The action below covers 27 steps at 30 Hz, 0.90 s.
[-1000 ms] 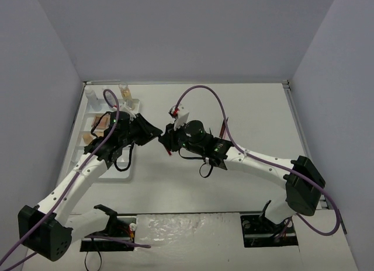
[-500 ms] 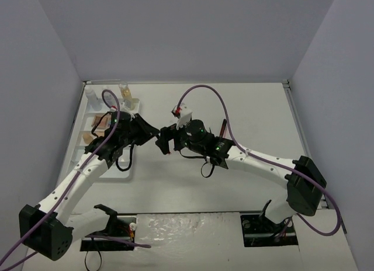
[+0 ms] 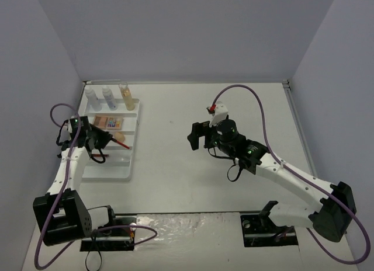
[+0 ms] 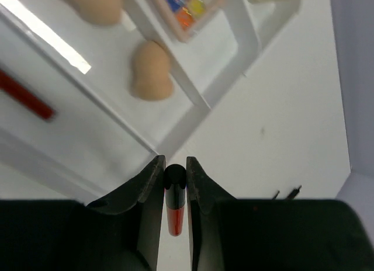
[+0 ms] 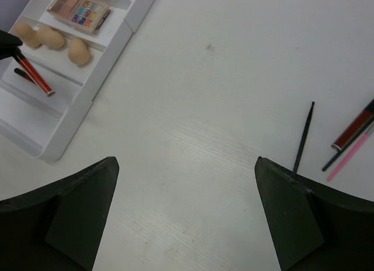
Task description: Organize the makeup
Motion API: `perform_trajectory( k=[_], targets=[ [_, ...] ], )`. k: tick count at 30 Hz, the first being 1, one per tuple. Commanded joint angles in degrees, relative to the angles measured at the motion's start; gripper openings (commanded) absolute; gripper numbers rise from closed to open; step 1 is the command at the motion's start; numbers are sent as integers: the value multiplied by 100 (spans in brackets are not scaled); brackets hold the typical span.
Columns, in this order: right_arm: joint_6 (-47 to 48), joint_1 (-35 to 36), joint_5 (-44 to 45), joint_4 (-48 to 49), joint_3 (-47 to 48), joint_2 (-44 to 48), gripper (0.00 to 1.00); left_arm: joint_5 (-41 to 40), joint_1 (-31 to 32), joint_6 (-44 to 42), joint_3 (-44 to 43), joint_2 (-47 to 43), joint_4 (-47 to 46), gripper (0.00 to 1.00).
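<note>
The jaws of the left gripper are pressed in on a thin red lip gloss tube with a black end, pinching it between them. The tube hangs slanted over the white slotted tray on the left side of the table (whether its tip touches the tray cannot be told). In the tray's slots lie three peach egg-shaped sponges, a flat eyeshadow palette of many colours and another red tube. At its far end stand two clear white-capped bottles and an amber bottle.

The jaws of the right gripper are spread wide and hold nothing, above bare table well apart from the tray. Beyond it, away from the tray, a thin black brush, a dark red tube and a pink pencil lie near each other on the table.
</note>
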<state>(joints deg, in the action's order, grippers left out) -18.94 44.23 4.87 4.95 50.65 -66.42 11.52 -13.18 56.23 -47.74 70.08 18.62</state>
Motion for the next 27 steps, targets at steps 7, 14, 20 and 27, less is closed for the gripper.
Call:
perform_trajectory(
  k=[7, 14, 20, 27],
  targets=[
    [296, -244, 550, -428, -95, 674, 100, -268, -1006, -146, -153, 859, -558, 0],
    [310, -303, 575, -477, -157, 747, 100, -351, -1135, -15, -411, 1524, -558, 9],
    [216, -364, 753, -477, -190, 711, 100, -511, -1232, 41, -440, 1386, -394, 34],
    [-68, -701, 1134, -919, 126, 208, 99, -537, -1257, -178, -687, 858, 175, 60]
  ],
)
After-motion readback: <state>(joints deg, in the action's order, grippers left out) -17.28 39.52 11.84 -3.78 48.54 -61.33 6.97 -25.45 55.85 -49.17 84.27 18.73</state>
